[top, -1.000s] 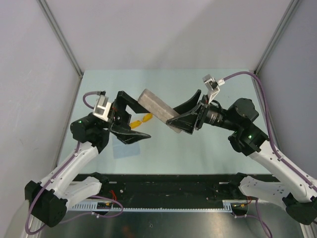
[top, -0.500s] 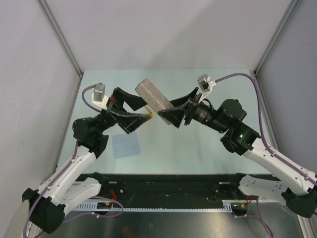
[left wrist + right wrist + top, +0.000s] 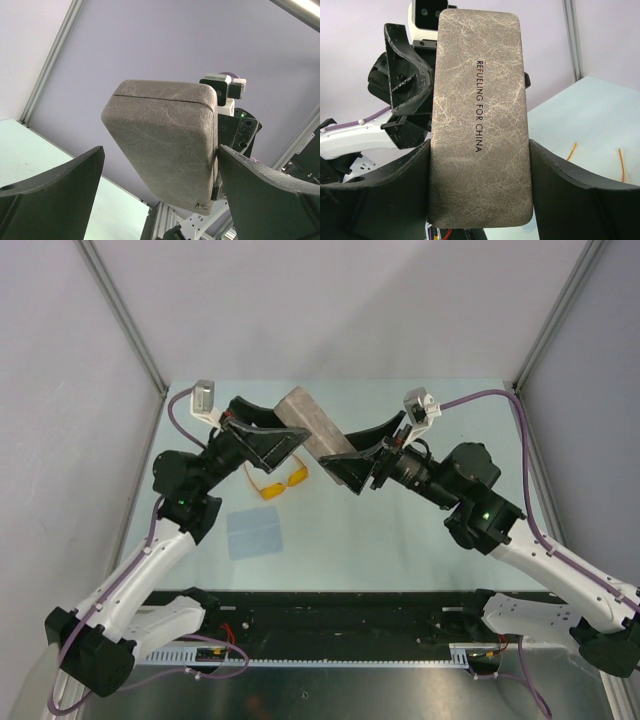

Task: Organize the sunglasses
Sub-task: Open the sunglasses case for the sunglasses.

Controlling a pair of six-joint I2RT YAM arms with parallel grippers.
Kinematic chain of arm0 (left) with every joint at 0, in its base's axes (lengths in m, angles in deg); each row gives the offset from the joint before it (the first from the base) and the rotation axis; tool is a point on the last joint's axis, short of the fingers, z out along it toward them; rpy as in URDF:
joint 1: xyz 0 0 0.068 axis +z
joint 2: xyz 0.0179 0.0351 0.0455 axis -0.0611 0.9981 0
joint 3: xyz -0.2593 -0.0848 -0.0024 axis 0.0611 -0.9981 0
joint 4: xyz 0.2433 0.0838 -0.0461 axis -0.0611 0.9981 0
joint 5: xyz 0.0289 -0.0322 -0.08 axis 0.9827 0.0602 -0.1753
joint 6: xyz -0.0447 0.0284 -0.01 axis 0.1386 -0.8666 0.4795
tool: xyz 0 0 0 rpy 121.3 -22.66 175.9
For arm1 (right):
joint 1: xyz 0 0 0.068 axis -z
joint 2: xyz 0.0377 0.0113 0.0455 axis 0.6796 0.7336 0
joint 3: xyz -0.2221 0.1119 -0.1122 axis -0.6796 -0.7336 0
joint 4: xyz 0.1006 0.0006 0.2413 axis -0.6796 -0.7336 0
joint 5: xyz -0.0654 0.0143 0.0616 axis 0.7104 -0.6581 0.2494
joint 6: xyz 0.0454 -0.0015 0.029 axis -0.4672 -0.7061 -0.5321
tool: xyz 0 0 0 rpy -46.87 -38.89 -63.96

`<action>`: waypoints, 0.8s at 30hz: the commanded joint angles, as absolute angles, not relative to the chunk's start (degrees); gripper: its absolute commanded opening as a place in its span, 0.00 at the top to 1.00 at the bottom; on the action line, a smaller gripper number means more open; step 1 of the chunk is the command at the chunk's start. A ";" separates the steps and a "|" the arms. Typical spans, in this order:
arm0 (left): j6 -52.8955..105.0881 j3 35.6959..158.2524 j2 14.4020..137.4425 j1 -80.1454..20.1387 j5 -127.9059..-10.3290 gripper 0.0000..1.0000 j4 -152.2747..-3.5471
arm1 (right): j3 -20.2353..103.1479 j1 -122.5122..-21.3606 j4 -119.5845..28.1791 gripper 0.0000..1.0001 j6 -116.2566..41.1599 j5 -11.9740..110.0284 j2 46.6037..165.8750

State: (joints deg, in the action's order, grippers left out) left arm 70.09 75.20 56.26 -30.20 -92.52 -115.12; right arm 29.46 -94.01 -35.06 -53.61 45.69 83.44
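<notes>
The grey-brown speckled case (image 3: 312, 428) is closed and held in the air over the middle of the table. My right gripper (image 3: 338, 462) is shut on its near end; in the right wrist view the case (image 3: 480, 115) is clamped between both fingers (image 3: 380, 200). My left gripper (image 3: 285, 445) is open at the case's far left end. In the left wrist view the case (image 3: 165, 150) sits between the spread fingers (image 3: 50, 195), near the right one. The orange-yellow sunglasses (image 3: 280, 483) lie unfolded on the table below; their thin arms (image 3: 572, 150) show in the right wrist view.
A light blue square cloth (image 3: 254, 533) lies flat on the table near the left arm. The pale green table (image 3: 400, 540) is boxed in by grey walls with metal posts at the back corners.
My left gripper has moved back from over the sunglasses and turned at the case's end. The sunglasses now show uncovered on the table. The right gripper has carried the case slightly left and farther back.
</notes>
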 commanded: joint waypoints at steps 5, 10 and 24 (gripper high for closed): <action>68.75 77.01 57.56 -31.63 -94.69 0.00 -116.93 | 30.51 -94.31 -25.42 1.00 -57.18 42.26 82.11; 68.13 76.22 57.47 -32.07 -98.90 0.18 -123.17 | 30.51 -93.17 -24.46 1.00 -61.57 37.61 82.11; 66.47 75.96 57.56 -32.16 -109.45 0.64 -136.80 | 30.51 -87.73 -22.44 1.00 -69.93 27.50 79.56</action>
State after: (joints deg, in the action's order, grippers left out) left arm 70.44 75.22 57.88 -31.89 -101.83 -131.68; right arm 29.37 -89.73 -29.01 -63.86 30.95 82.35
